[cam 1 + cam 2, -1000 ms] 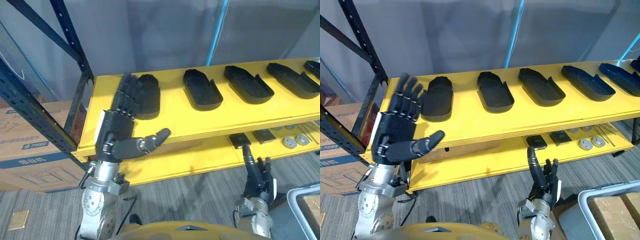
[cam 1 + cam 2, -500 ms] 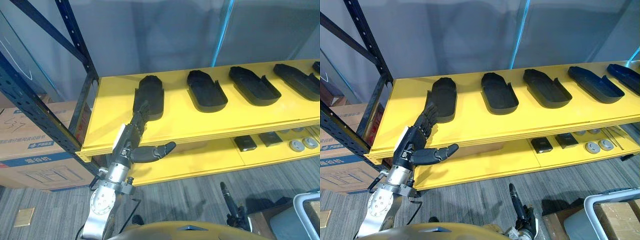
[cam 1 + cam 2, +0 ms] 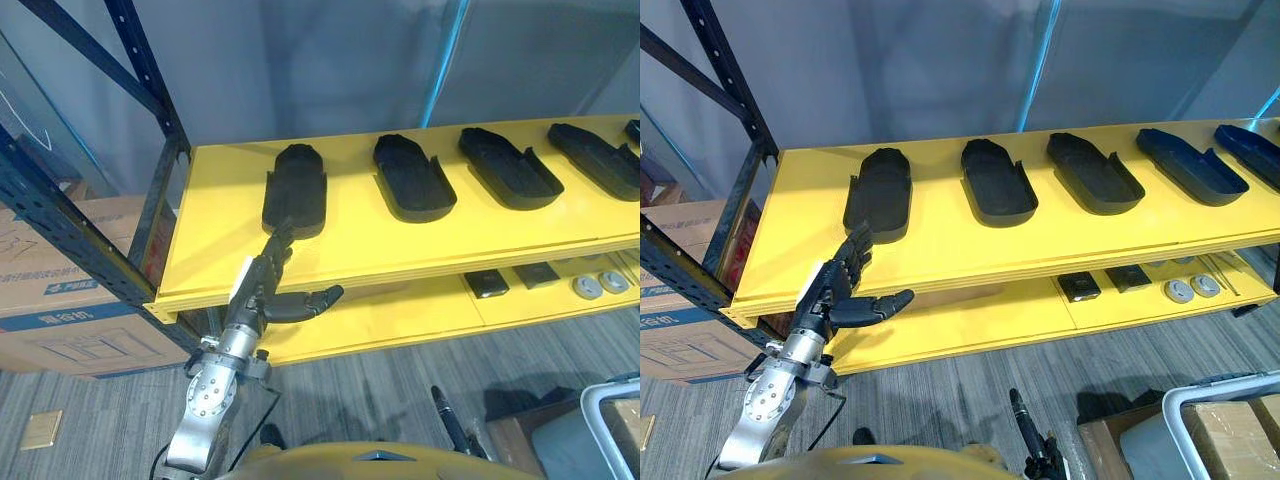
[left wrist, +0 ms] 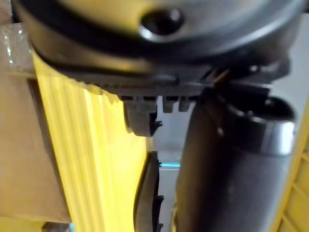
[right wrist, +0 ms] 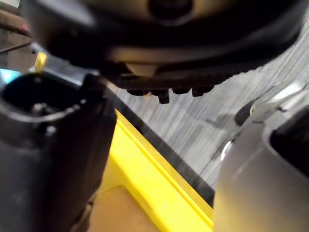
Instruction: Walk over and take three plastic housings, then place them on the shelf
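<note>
Five plastic housings lie along the yellow shelf; the left hand, lowered from over the leftmost one, hangs open and empty at the shelf's edge, so that placement looks finished. The right hand has dropped low; its state I cannot tell

Grey wall behind, blue vertical strip on it; grey carpet floor; cardboard boxes left.
</note>
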